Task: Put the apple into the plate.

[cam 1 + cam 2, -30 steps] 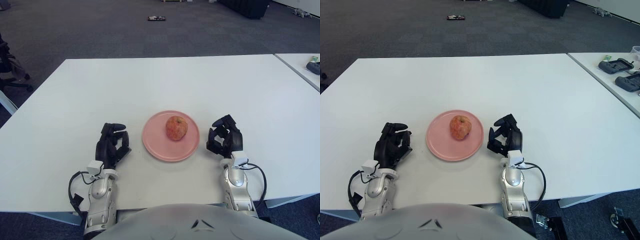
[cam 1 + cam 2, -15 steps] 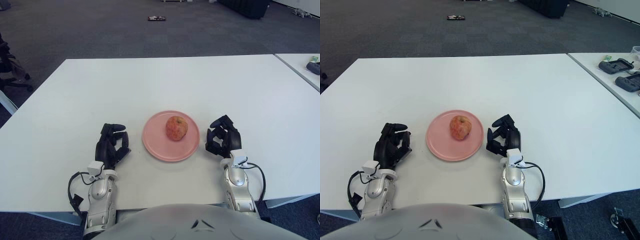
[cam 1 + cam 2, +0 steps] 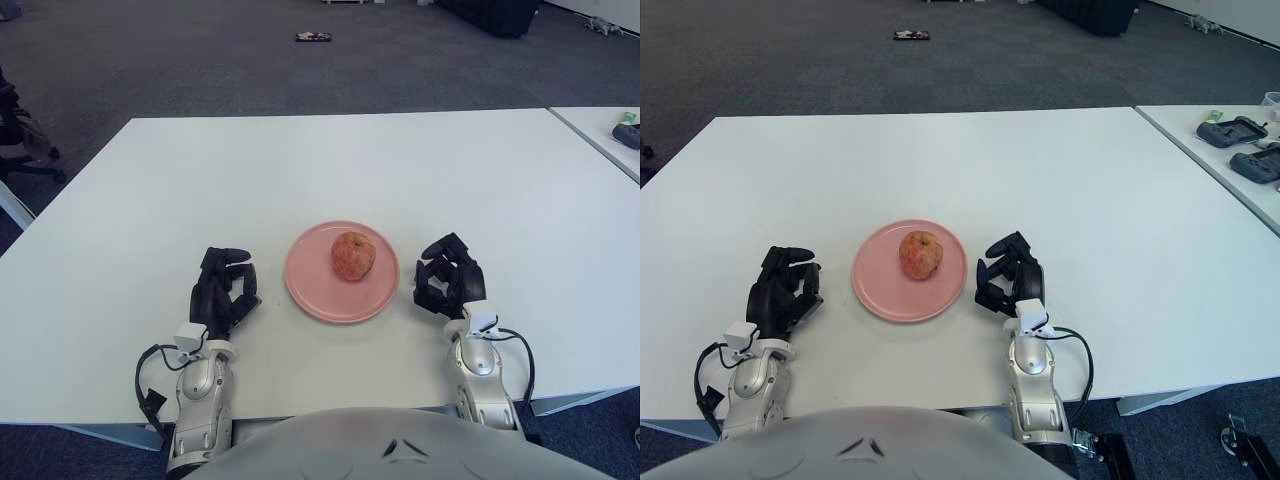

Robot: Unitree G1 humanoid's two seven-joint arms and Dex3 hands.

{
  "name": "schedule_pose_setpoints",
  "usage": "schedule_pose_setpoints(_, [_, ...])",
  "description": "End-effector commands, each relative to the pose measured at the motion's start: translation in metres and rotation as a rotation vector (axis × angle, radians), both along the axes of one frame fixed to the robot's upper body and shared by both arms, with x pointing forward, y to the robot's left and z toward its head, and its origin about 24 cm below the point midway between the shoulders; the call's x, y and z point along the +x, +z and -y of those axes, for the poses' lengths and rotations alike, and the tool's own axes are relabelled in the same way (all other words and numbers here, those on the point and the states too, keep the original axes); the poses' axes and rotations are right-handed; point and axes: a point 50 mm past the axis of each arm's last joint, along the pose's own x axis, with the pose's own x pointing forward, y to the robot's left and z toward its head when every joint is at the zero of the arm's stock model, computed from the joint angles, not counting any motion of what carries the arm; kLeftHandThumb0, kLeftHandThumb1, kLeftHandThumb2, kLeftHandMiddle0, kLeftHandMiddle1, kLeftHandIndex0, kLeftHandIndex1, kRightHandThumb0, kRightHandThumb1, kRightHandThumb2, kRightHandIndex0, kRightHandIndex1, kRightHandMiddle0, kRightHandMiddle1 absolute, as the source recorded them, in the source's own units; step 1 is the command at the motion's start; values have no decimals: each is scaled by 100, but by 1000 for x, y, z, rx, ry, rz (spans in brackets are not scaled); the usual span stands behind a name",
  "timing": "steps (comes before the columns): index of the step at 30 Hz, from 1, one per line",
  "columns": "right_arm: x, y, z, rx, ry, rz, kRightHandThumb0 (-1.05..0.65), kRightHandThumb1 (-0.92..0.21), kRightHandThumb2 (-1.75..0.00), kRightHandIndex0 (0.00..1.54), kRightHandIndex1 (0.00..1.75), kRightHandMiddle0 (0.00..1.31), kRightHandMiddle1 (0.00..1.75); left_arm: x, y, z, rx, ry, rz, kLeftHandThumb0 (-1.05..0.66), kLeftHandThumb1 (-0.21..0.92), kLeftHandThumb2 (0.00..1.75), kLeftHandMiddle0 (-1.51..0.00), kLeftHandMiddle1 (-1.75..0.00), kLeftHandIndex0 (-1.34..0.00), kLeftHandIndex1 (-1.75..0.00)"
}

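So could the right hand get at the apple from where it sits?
Probably yes. The right hand rests on the table just beside the plate, holding nothing, and nothing stands between it and the apple, which sits in the open on the plate.

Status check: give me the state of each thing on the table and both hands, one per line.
apple: resting on the plate, free of both hands
plate: flat on the table, holding the apple
left robot hand: on the table left of plate, curled, holding nothing
right robot hand: right of plate, curled, holding nothing
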Motion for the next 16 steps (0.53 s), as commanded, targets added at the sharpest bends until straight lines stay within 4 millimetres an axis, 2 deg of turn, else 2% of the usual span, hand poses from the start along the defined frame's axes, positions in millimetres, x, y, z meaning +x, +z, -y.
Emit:
schedule_pose_setpoints(1, [0, 3, 0, -13, 6, 0, -42, -50, -110, 73, 154, 47, 175, -3, -6, -1, -2, 7, -34, -39, 62, 94, -99, -175, -38, -175])
schedule_pose_setpoints(16, [-2, 3, 0, -24, 4, -28, -42, -50, -109, 73, 153, 46, 175, -3, -4, -1, 2, 11, -13, -40, 61, 96, -100, -175, -39, -175])
